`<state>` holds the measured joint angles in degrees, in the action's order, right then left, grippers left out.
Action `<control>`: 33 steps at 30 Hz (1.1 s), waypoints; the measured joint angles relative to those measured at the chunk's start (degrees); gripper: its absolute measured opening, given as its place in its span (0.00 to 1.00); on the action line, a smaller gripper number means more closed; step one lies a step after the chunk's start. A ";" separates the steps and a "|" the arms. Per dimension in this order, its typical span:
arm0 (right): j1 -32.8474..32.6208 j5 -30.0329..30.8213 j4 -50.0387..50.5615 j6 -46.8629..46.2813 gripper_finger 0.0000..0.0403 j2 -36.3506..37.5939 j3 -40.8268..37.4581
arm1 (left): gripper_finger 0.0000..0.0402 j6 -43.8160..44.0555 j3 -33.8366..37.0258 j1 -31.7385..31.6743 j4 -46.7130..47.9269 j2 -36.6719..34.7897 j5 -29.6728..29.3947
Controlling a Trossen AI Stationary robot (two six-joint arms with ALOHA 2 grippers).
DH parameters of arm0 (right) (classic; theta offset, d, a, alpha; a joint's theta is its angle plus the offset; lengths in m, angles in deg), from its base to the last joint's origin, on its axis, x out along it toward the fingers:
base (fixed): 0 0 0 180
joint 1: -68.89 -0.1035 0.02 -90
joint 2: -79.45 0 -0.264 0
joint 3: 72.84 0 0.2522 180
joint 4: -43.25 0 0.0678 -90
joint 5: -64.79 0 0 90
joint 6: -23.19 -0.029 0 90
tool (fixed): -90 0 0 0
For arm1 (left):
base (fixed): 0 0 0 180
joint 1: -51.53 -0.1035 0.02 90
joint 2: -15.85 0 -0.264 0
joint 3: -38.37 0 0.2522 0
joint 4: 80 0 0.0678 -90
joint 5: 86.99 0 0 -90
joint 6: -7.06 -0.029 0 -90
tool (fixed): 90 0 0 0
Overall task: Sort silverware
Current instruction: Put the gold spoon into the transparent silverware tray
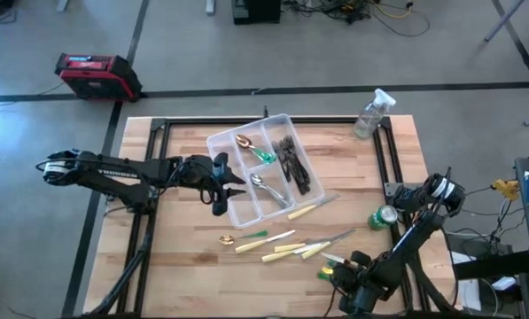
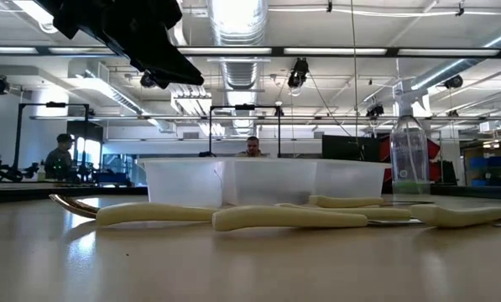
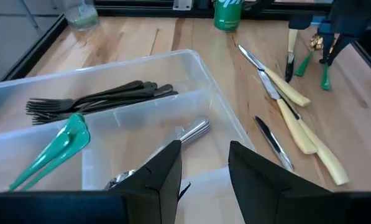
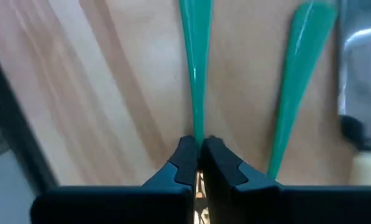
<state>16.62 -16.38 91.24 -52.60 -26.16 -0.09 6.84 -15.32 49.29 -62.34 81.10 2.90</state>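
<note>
A clear divided tray (image 1: 218, 142) at mid-table holds dark forks (image 3: 98, 96), a green-handled piece (image 3: 54, 146) and shiny silver spoons (image 1: 264, 188). My left gripper (image 3: 204, 168) hovers open over the tray's near-left corner with nothing between its fingers. Near the front right, two green-handled pieces (image 4: 297, 93) are side by side, and my right gripper (image 4: 199, 152) is shut on one of them (image 4: 196, 68). Cream-handled knives (image 1: 277, 241) and a gold spoon (image 1: 227, 239) lie on the table in front of the tray. My right gripper pinches the green handle at its thin end (image 4: 196, 127) between its two fingertips. The fingers come steeply from above and the handle runs straight away from them. Whether the piece is lifted off the table, I cannot tell.
A green can (image 1: 384, 215) stands right of the tray and a clear spray bottle (image 1: 370, 115) at the far right corner. One cream-handled knife (image 1: 313, 208) lies beside the tray's near-right corner.
</note>
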 joint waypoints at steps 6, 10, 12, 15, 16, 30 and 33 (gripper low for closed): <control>4.15 6.95 3.03 8.11 0.00 3.63 -0.67 | 0.29 -1.24 0.00 0.00 -0.60 -0.71 0.11; 6.75 8.17 2.81 14.28 0.00 5.09 -0.49 | 0.29 -2.07 0.86 0.34 -1.95 -0.53 5.13; 7.82 7.89 2.80 18.31 0.00 5.15 -0.49 | 0.29 -2.94 2.09 0.45 -2.88 -0.46 9.20; 9.49 7.69 3.05 25.17 0.00 5.26 0.27 | 0.29 -3.24 4.67 0.44 -7.12 -0.46 14.17; 10.21 7.73 3.08 27.73 0.00 5.30 0.86 | 0.29 -3.26 5.51 0.44 -8.01 -0.46 15.30; 24.93 7.21 10.95 65.08 0.00 8.87 11.94 | 0.31 -1.64 8.66 0.44 -11.23 -0.56 17.82; 28.87 6.03 10.86 73.23 0.00 10.34 14.19 | 0.31 -1.61 8.66 0.44 -11.17 -0.64 18.84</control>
<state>45.49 -10.36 102.10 20.63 -15.82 14.10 5.24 -6.66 49.73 -73.51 80.47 21.74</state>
